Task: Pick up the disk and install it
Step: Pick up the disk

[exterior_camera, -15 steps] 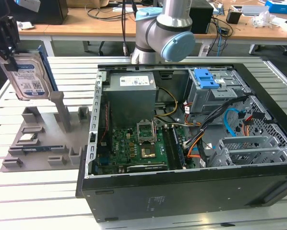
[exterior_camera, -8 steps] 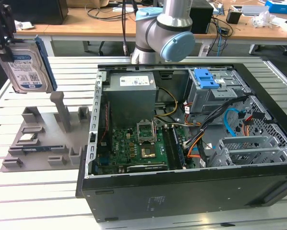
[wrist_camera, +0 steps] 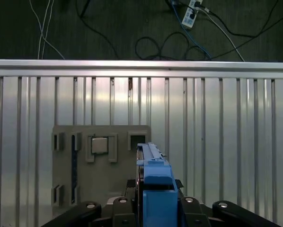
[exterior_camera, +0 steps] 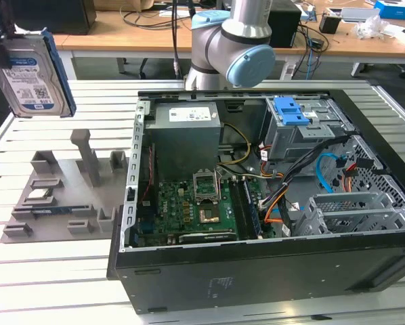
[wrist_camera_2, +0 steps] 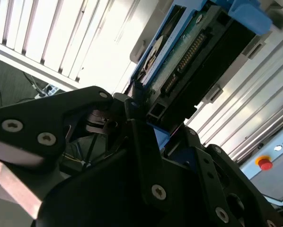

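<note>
The disk (exterior_camera: 33,74), silver-grey with a white-and-blue label and a blue caddy frame, hangs upright in the air at the exterior view's upper left, above the slatted table. My gripper (exterior_camera: 1,42) is shut on its upper end. In the second wrist view the disk's (wrist_camera_2: 189,52) green circuit board faces the camera, and the black fingers (wrist_camera_2: 137,118) clamp its near end. The first wrist view looks along the disk's blue caddy edge (wrist_camera: 155,182), which sticks out between the gripper's (wrist_camera: 153,205) jaws above the grey fixture plate.
An open computer case (exterior_camera: 257,271) lies on the exterior view's right, holding a blue-latched drive cage (exterior_camera: 290,112) and an open metal bay (exterior_camera: 351,210). A grey fixture plate (exterior_camera: 60,196) with upright posts and a small silver chip (wrist_camera: 99,145) lies below the disk. The arm's base (exterior_camera: 229,40) stands behind the case.
</note>
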Controlling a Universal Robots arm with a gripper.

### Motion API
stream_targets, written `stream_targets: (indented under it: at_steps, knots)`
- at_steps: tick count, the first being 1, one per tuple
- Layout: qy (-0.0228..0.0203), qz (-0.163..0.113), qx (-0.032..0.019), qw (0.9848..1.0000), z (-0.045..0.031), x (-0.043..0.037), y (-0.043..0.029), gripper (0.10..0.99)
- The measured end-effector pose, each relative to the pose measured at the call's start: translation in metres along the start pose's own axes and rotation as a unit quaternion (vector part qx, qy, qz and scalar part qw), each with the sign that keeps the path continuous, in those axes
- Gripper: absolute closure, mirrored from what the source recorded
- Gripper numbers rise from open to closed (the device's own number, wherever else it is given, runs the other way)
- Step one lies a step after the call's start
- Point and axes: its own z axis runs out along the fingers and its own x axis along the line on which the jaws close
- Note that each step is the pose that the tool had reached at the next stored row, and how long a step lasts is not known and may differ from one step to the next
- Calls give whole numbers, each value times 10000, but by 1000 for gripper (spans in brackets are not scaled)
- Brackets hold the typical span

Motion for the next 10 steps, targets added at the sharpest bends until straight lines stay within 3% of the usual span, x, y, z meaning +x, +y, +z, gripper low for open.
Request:
stream_targets:
  at_steps: [3,10]
  knots:
    - [0,0,0,10000,-174,-15,8,718]
    - [0,0,0,10000,-476,-40,21,718]
